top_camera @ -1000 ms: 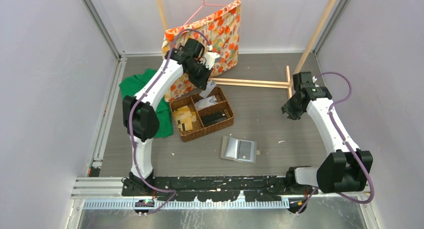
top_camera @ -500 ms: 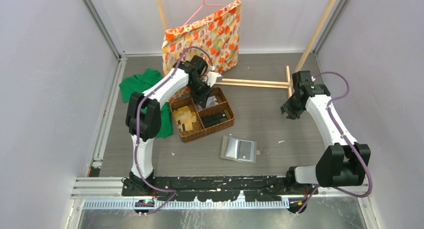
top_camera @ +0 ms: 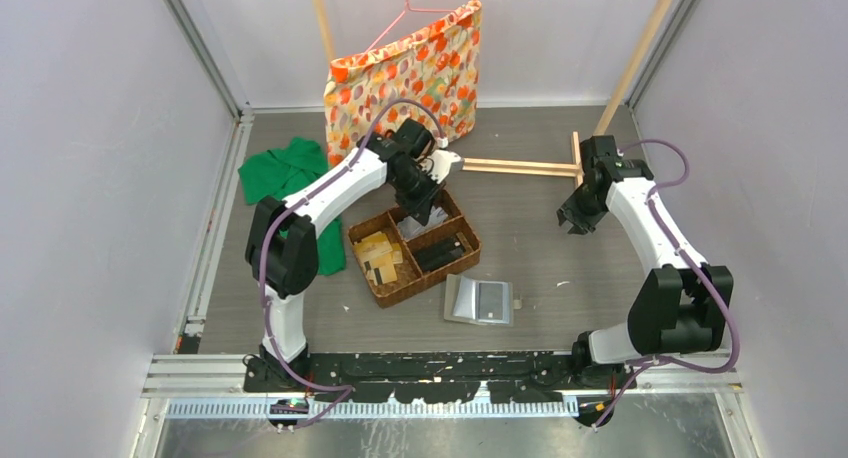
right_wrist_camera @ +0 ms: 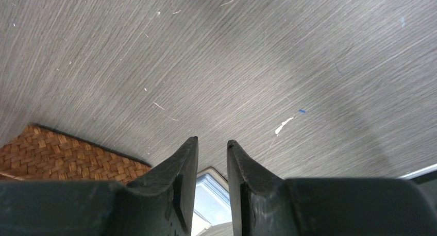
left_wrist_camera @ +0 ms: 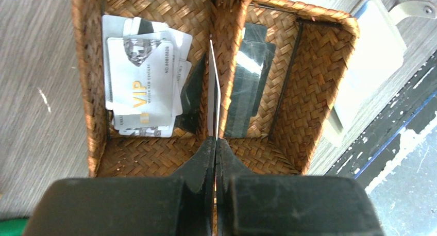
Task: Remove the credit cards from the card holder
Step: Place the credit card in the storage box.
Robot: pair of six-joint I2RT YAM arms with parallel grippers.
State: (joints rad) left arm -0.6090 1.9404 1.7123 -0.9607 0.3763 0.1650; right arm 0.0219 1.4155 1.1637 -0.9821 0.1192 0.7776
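Our left gripper (left_wrist_camera: 215, 140) is clamped on a thin whitish credit card (left_wrist_camera: 213, 81), held edge-on above the divider of the brown woven wicker basket (left_wrist_camera: 88, 91) at mid-desk. More pale cards (left_wrist_camera: 139, 86) lie stacked in one compartment. The flat grey bifold card holder (top_camera: 480, 300) lies open near the desk's near edge. Toward the right edge, our right gripper (top_camera: 570, 221) hangs partly open, holding nothing.

Credit cards (left_wrist_camera: 139, 86) in basket (left_wrist_camera: 85, 91), holder (top_camera: 480, 300) beside
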